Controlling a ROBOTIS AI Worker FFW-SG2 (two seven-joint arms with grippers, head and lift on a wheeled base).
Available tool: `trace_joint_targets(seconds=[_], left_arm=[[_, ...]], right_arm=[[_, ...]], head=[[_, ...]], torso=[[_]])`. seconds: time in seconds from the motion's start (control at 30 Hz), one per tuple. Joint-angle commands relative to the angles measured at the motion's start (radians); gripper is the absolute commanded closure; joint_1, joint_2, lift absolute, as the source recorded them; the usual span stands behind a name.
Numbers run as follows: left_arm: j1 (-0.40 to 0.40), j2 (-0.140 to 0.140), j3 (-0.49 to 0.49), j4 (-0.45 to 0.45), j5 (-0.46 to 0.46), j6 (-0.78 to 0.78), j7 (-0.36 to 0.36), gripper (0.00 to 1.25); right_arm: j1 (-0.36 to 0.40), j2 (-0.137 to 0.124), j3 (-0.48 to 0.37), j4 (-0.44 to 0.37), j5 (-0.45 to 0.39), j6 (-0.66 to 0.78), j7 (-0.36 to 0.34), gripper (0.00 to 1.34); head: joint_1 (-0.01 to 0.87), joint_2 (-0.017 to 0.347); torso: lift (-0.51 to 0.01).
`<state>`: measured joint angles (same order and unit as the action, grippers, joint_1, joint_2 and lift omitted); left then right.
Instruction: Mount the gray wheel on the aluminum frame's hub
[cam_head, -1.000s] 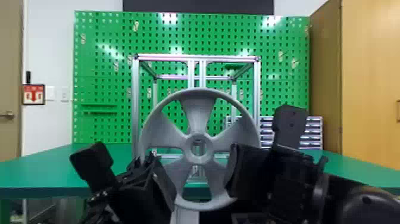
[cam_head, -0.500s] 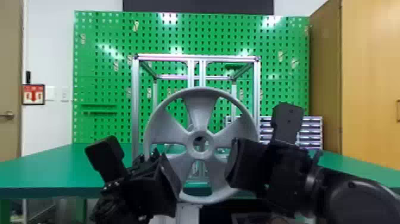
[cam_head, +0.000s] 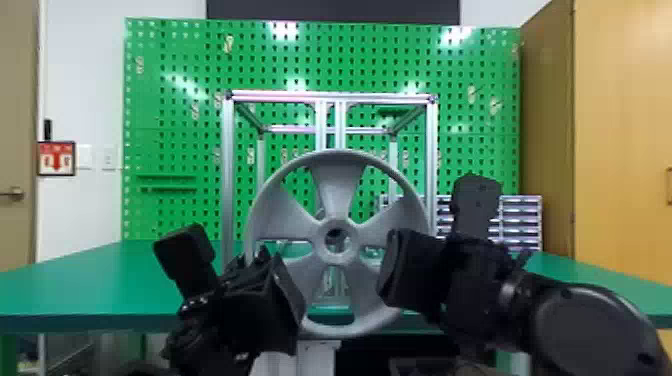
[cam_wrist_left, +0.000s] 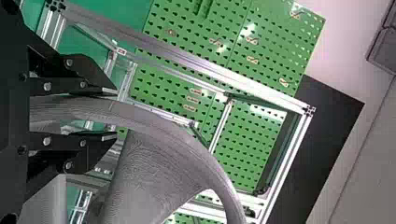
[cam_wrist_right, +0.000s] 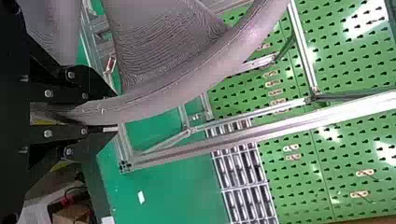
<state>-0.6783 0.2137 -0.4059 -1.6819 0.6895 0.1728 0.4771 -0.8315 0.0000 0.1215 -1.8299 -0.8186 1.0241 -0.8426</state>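
Gray wheel (cam_head: 338, 187) partly hidden, table (cam_head: 85, 280) cut off

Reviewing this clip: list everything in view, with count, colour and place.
Wheel: one, gray, upright before frame
Frame: one, silver, on table
Table: one, green, beneath frame
Pegboard: one, green, behind frame
Drawer unit: one, pale gray, table's right
Cabinet: one, wooden, far right
Door: one, brownish, far left
Sign: one, red-white, left wall
Dark panel: one, above pegboard
Left gripper: one, black, wheel's left rim
Right gripper: one, black, wheel's right rim
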Motion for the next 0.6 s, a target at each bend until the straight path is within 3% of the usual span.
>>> trace_joint_targets(seconds=[0.0,0.57], left_arm=[[-0.012,-0.004,0.001,0.039,-0.004,-0.027,-0.018,0.89],[-0.038,-0.017,-0.001,0.12,-0.039,-0.087,-0.071,0.89]], right_arm=[[-0.006,0.001,0.001,0.006,0.024,-0.012,0.017,1.15],[-0.006,0.001,0.009,0.058,0.157,-0.087,0.155,1.14]], head=[[-0.005,0.006],[-0.005,0.006]], torso=[[-0.499],[-0.499]])
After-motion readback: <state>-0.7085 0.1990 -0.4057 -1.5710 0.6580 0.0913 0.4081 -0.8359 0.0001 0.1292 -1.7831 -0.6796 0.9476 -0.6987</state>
